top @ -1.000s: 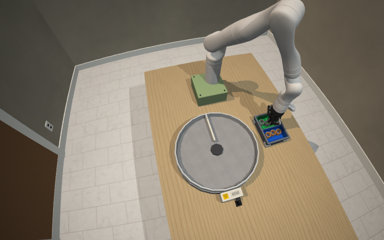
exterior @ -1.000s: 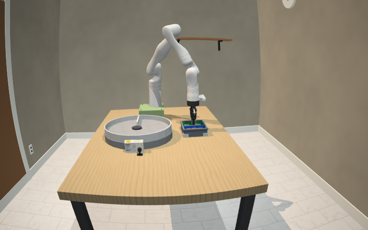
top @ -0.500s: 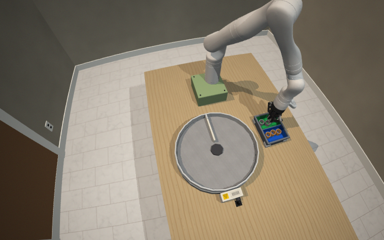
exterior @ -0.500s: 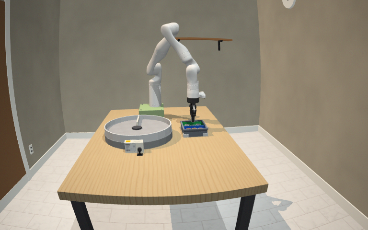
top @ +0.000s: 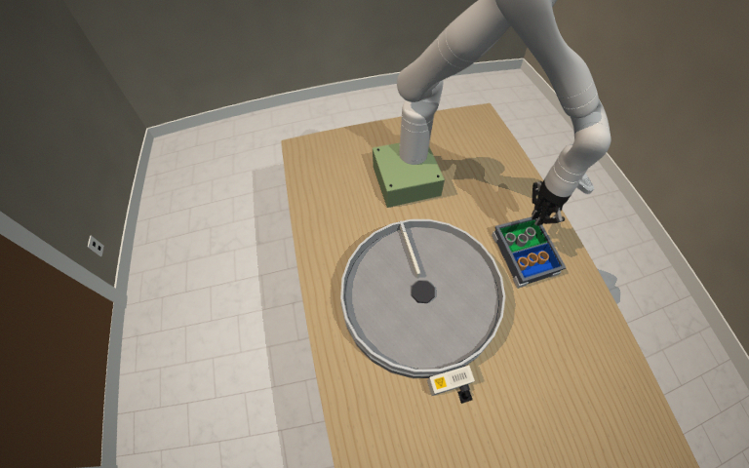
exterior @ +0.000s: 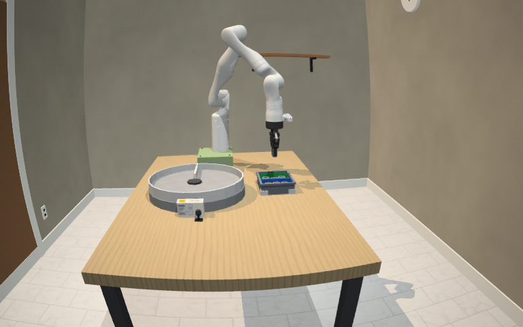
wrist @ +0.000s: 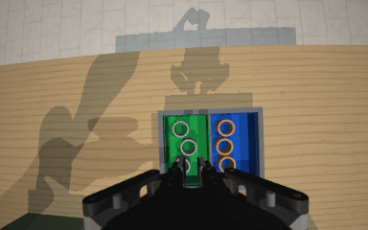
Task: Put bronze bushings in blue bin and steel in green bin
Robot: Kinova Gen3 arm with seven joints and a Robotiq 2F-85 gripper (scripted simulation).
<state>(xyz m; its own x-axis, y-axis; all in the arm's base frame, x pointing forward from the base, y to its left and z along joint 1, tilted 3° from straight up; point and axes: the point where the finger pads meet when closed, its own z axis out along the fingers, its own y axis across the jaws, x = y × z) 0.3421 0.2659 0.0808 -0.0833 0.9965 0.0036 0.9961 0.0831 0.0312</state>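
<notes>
Seeing three steel bushings [top: 522, 244] [exterior: 265, 177] [wrist: 181, 147] in the green bin [top: 529, 248] [exterior: 284, 174] [wrist: 198, 134], three bronze bushings [top: 532, 262] [exterior: 276, 182] [wrist: 218, 147] in the nearer blue bin [top: 538, 270] [exterior: 276, 179] [wrist: 241, 144], our pincer [top: 538, 222] [exterior: 274, 155] [wrist: 191, 165] above, slightly open, gripping nothing, our turntable [top: 458, 308] [exterior: 223, 180] to the left on our worktop [top: 579, 358] [exterior: 239, 238] [wrist: 307, 120]

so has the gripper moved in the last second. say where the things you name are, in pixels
Yes, up: in the exterior view the fingers [top: 538, 220] [exterior: 274, 154] were down at the bins [top: 516, 224] [exterior: 259, 184] [wrist: 262, 144], and now hang well above them.
</notes>
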